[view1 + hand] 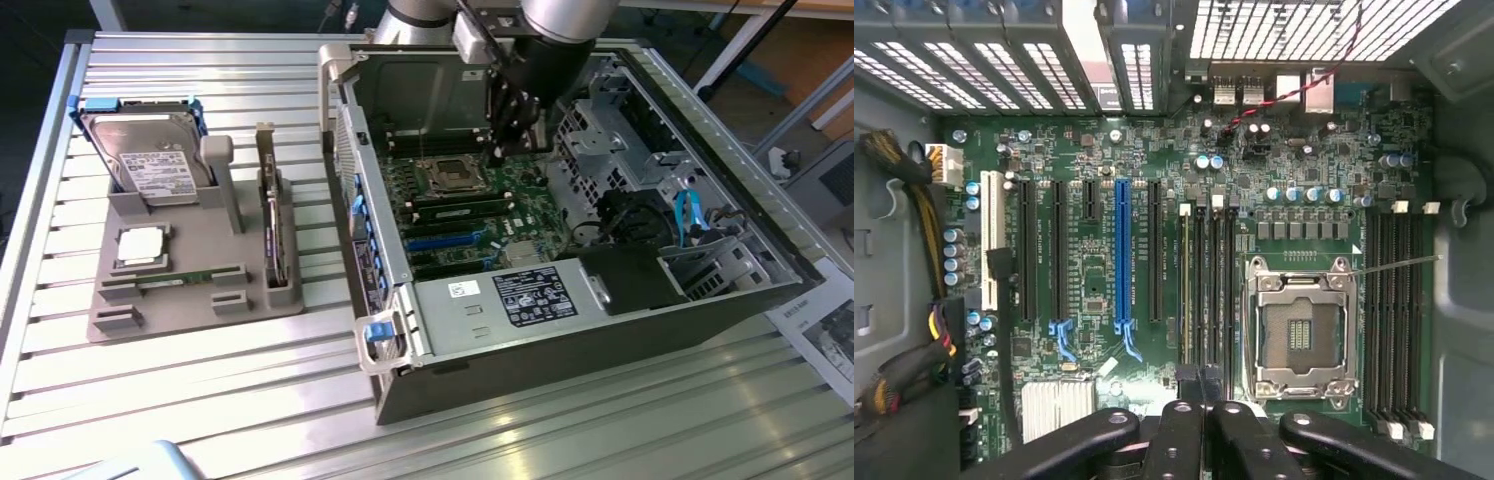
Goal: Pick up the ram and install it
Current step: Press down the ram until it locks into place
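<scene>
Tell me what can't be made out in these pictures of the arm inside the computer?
1. Exterior view: whether the gripper touches the motherboard; its dark tip blends into the case's shadow.
2. Wrist view: the gripper's body, cut off by the picture's edge.
3. Exterior view: the hard drive label's print, too small.
4. Both views: whether the shut gripper holds the ram.

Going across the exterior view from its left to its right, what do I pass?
Hard drive → grey holder tray → upright expansion card → open computer case.
</scene>
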`<state>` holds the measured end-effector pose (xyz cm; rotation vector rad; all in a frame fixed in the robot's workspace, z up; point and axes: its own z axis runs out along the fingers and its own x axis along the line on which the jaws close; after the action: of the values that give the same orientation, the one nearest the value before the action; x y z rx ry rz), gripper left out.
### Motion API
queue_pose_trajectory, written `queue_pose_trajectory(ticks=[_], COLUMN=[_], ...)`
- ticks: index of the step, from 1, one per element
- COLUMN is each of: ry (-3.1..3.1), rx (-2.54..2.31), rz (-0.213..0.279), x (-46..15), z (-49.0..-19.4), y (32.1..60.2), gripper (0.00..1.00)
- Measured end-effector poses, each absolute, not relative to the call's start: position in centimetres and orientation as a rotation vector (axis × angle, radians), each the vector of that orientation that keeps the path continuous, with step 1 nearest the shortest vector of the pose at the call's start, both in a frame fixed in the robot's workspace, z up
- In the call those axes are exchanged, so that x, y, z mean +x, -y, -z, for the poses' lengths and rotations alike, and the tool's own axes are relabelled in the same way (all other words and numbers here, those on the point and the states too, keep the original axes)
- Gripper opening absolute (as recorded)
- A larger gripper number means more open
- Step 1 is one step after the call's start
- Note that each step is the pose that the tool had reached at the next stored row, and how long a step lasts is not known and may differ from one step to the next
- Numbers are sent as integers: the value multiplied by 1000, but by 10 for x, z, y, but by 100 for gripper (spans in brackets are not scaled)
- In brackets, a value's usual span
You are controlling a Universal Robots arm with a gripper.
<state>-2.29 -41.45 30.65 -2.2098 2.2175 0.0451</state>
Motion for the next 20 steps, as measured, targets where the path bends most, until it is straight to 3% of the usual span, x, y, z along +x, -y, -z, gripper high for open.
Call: queue_pose_trajectory(ticks=[9, 20], ry=[-2221, -2222], rx=[-2213, -2214], rz=[-38, -36], x=[-23, -23], z=[-347, -349], y=[414, 414], gripper=[10, 10])
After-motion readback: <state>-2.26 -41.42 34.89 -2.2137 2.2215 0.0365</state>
